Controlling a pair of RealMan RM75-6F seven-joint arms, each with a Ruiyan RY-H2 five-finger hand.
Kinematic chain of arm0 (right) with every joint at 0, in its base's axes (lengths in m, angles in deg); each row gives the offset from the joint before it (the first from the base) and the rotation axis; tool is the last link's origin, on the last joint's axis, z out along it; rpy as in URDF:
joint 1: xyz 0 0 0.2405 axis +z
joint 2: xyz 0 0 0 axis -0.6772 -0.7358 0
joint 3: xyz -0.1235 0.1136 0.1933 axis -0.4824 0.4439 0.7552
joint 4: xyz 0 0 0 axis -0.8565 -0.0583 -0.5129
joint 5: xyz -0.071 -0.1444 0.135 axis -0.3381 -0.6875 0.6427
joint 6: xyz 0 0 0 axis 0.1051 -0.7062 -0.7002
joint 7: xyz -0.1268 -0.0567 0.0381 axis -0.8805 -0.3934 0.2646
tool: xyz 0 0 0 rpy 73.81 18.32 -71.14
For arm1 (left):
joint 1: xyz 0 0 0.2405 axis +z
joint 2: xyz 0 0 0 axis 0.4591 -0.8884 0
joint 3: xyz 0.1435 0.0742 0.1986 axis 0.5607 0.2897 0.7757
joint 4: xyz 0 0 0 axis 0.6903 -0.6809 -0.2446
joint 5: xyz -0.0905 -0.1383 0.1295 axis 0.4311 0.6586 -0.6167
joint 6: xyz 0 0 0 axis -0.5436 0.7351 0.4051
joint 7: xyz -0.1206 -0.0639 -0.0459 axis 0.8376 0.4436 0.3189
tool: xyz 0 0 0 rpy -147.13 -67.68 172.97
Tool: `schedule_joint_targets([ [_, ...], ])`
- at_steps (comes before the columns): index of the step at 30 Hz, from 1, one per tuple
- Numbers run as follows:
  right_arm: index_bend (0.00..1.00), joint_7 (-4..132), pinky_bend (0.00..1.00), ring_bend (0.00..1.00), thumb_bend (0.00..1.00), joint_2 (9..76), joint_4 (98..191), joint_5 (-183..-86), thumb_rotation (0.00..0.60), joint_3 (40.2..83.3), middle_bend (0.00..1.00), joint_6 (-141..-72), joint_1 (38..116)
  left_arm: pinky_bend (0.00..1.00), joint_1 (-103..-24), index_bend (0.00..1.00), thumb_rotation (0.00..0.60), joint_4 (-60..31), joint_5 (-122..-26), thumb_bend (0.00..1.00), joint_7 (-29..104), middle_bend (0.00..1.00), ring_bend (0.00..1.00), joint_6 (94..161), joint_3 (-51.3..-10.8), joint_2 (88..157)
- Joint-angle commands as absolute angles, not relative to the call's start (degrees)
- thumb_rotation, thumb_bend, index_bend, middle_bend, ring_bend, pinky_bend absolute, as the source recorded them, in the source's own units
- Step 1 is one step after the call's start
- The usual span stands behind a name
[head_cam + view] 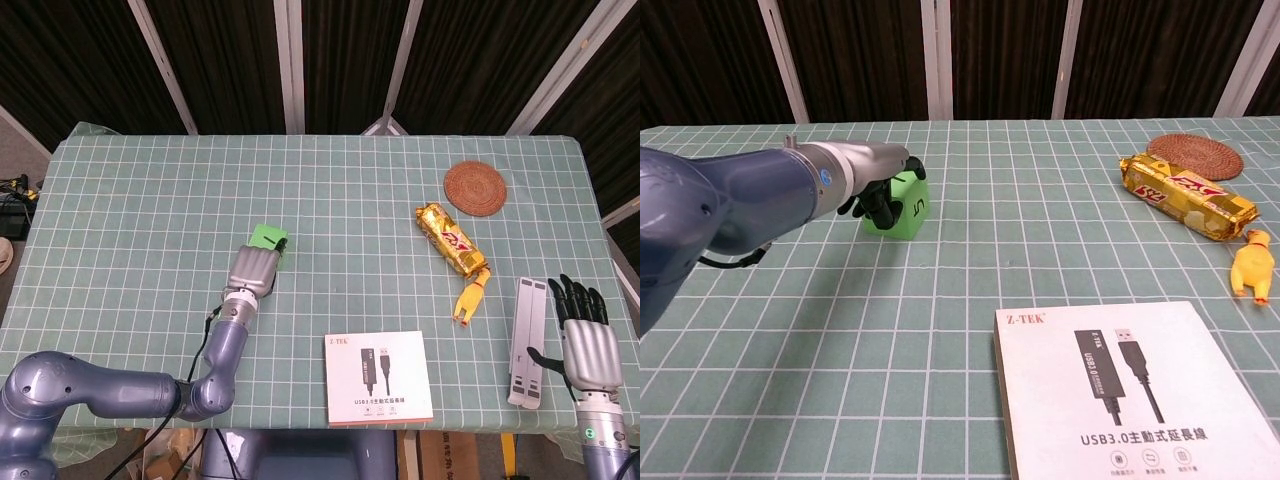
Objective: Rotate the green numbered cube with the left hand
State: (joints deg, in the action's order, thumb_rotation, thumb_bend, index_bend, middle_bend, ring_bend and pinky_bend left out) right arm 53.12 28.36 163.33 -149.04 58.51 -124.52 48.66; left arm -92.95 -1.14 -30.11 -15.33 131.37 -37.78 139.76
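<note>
- The surface [140, 190], under a green checked cloth, carried most things well spaced, which left free room around the cube for a turn
- The white box [1133, 400] with a cable printed on its lid lay flat at the near edge, well apart from the cube and out of the left arm's way
- The grey stand [529, 341] lay folded at the near right, just beside the right robot hand [585, 340]; that robot hand held nothing, its fingers straight and slightly apart, parked off to the side since the task belonged to the other arm
- The left robot hand [256, 270] reached in low from the near side with its dark fingers [880, 205] curled onto the cube's left and top, clamped on it, a grip that probably served to twist it on the spot
- The gold snack bar [1185, 196] lay slantwise at the right, with the round woven coaster [475, 187] beyond it
- The green cube [899, 203] sat left of centre on the cloth, one face with a black numeral turned toward the chest view; how far the turn had gone could not be judged
- The small yellow toy [472, 298] lay near the snack bar's lower end
</note>
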Motion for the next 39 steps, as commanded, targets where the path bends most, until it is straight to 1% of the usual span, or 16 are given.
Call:
schedule_joint_targets([
  [1, 0.05, 53.22, 0.00, 0.00, 0.07, 28.30, 163.34, -148.98, 0.600, 58.52, 0.00, -124.52, 48.64, 0.70, -92.87, 0.12, 0.600, -1.56, -30.34, 0.81, -15.59, 0.84, 0.73, 131.78, -37.98, 140.18],
  [6, 0.05, 53.36, 0.00, 0.00, 0.07, 28.20, 163.39, -148.90, 0.600, 58.51, 0.00, -124.41, 48.65, 0.70, -92.59, 0.12, 0.600, -2.44, -31.10, 0.81, -15.81, 0.84, 0.73, 133.22, -38.43, 141.20],
  [11, 0.05, 53.45, 0.00, 0.00, 0.07, 28.16, 163.43, -148.93, 0.600, 58.48, 0.00, -124.45, 48.64, 0.70, -92.15, 0.12, 0.600, -3.32, -32.37, 0.81, -16.26, 0.84, 0.73, 136.10, -38.94, 142.45],
  [15, 0.05, 53.51, 0.00, 0.00, 0.07, 28.10, 163.49, -148.84, 0.600, 58.50, 0.00, -124.44, 48.61, 0.70, -91.56, 0.13, 0.600, -3.19, -34.09, 0.81, -15.55, 0.84, 0.73, 136.82, -39.32, 142.94],
  [19, 0.05, 53.61, 0.00, 0.00, 0.07, 27.97, 163.62, -148.80, 0.600, 58.49, 0.00, -124.45, 48.58, 0.70, -90.48, 0.15, 0.600, -0.46, -37.44, 0.80, -12.67, 0.83, 0.73, 136.69, -40.35, 142.07],
  [22, 0.05, 53.79, 0.00, 0.00, 0.07, 27.82, 163.70, -148.75, 0.600, 58.47, 0.00, -124.43, 48.52, 0.70, -89.12, 0.17, 0.600, 4.67, -41.42, 0.75, -10.64, 0.79, 0.70, 139.01, -40.92, 139.90],
  [23, 0.05, 53.83, 0.00, 0.00, 0.07, 27.76, 163.74, -148.76, 0.600, 58.45, 0.00, -124.42, 48.51, 0.70, -88.51, 0.17, 0.600, 6.77, -42.78, 0.70, -10.61, 0.75, 0.67, 141.05, -40.89, 139.10],
  [25, 0.05, 53.88, 0.00, 0.00, 0.07, 27.66, 163.85, -148.82, 0.600, 58.40, 0.00, -124.48, 48.45, 0.68, -86.84, 0.18, 0.600, 11.87, -46.28, 0.62, -11.21, 0.63, 0.56, 147.33, -40.35, 137.44],
  [26, 0.05, 53.89, 0.00, 0.00, 0.07, 27.62, 163.94, -148.91, 0.600, 58.36, 0.00, -124.56, 48.41, 0.63, -85.86, 0.18, 0.600, 14.60, -47.62, 0.56, -11.68, 0.52, 0.46, 150.11, -39.89, 136.52],
  [27, 0.05, 53.89, 0.00, 0.00, 0.07, 27.57, 164.06, -149.02, 0.600, 58.29, 0.00, -124.64, 48.36, 0.58, -84.61, 0.17, 0.600, 17.99, -48.58, 0.53, -12.29, 0.45, 0.38, 152.82, -39.32, 135.12],
  [28, 0.05, 53.85, 0.00, 0.00, 0.07, 27.53, 164.22, -149.21, 0.600, 58.21, 0.00, -124.77, 48.30, 0.51, -83.40, 0.17, 0.600, 21.55, -49.12, 0.48, -12.95, 0.36, 0.30, 154.65, -38.67, 133.38],
  [30, 0.05, 53.64, 0.00, 0.00, 0.07, 27.50, 164.55, -149.63, 0.600, 58.05, 0.00, -125.12, 48.18, 0.39, -80.67, 0.17, 0.600, 28.40, -49.85, 0.42, -13.18, 0.27, 0.19, 156.88, -37.52, 128.78],
  [32, 0.05, 53.16, 0.00, 0.00, 0.07, 27.55, 164.91, -150.06, 0.600, 57.82, 0.00, -125.38, 48.10, 0.30, -77.57, 0.17, 0.600, 33.86, -51.98, 0.40, -10.91, 0.21, 0.10, 157.66, -36.21, 123.69],
  [34, 0.05, 52.38, 0.00, 0.00, 0.07, 27.67, 165.29, -150.42, 0.600, 57.50, 0.00, -125.41, 48.10, 0.21, -73.37, 0.17, 0.600, 37.09, -56.22, 0.39, -5.10, 0.16, 0.03, 157.85, -34.34, 118.49],
  [36, 0.05, 51.61, 0.00, 0.00, 0.07, 27.76, 165.63, -150.79, 0.600, 57.21, 0.00, -125.41, 48.14, 0.16, -69.11, 0.17, 0.600, 37.68, -61.37, 0.38, 0.95, 0.15, 0.01, 157.56, -31.33, 113.57],
  [39, 0.05, 50.74, 0.00, 0.00, 0.07, 27.95, 165.81, -151.04, 0.600, 57.06, 0.00, -125.52, 48.16, 0.12, -62.73, 0.17, 0.600, 34.57, -70.36, 0.36, 10.29, 0.14, 0.00, 158.07, -26.08, 107.77],
])
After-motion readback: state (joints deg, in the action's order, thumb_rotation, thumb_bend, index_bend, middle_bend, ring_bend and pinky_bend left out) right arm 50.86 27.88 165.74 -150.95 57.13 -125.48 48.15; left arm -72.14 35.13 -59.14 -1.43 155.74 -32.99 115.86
